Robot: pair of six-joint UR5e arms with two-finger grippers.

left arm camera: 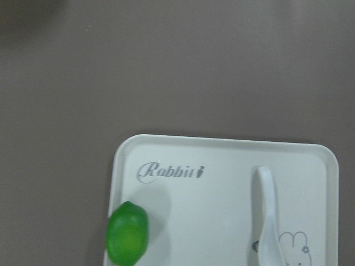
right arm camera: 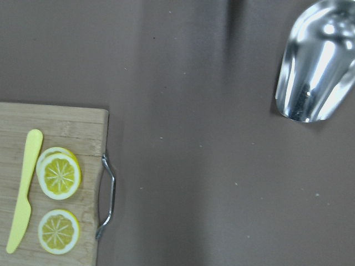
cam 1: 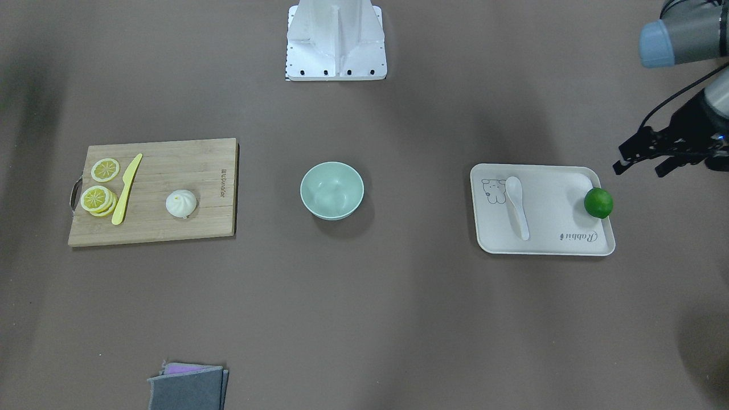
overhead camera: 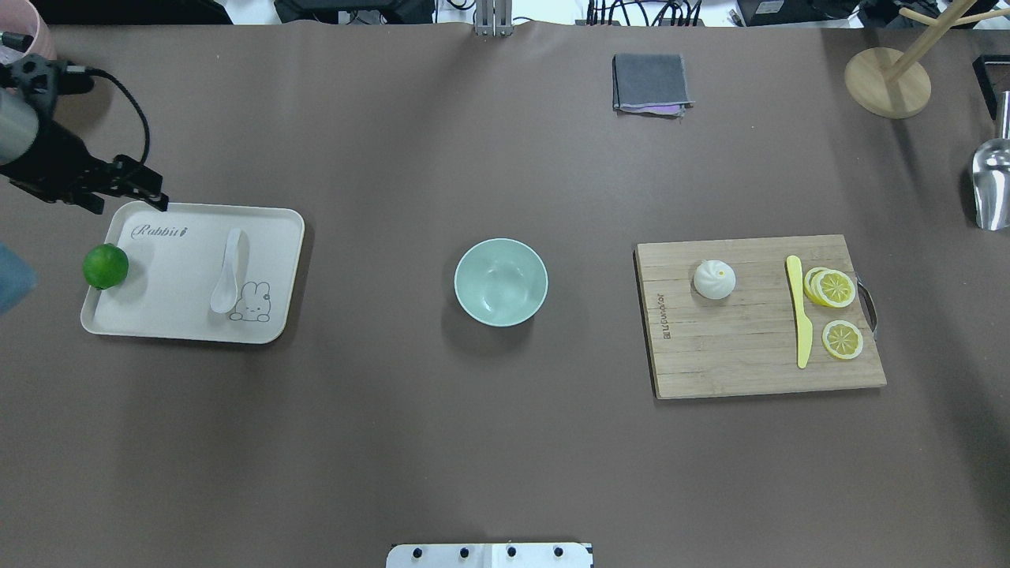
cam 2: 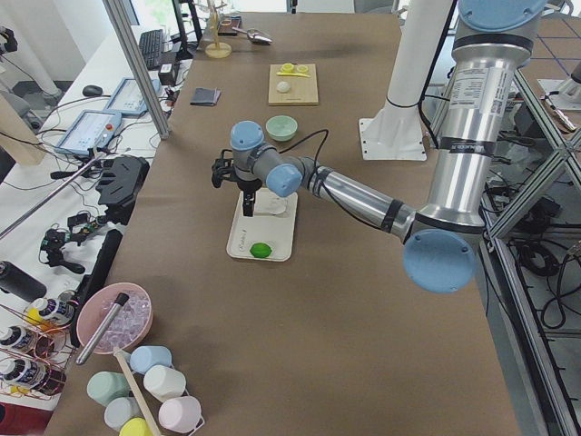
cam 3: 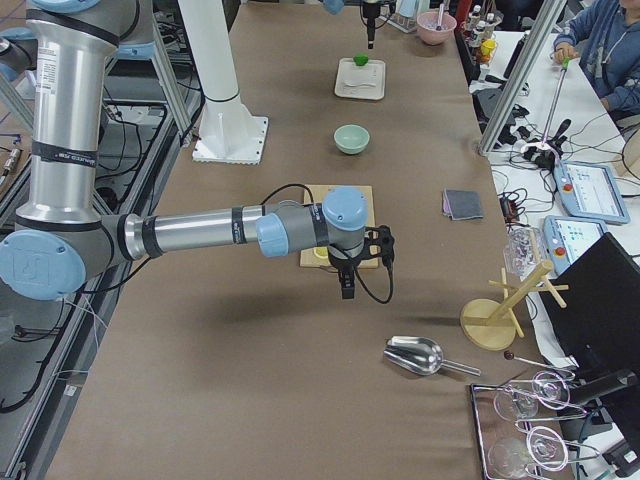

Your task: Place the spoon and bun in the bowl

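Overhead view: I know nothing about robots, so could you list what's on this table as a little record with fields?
spoon: lying on the tray, beside its rabbit drawing
bun: on the cutting board, apart from the knife
bowl: empty, mid-table between tray and board
lime: at the tray's rim
lemon slices: on the board, beside the knife
left tool: open, holding nothing, near the tray's lime end
right tool: near the board; open or shut cannot be told

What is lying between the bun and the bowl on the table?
Nothing stands there: in the overhead view, only bare cutting board and then bare brown table separate the bun from the bowl.
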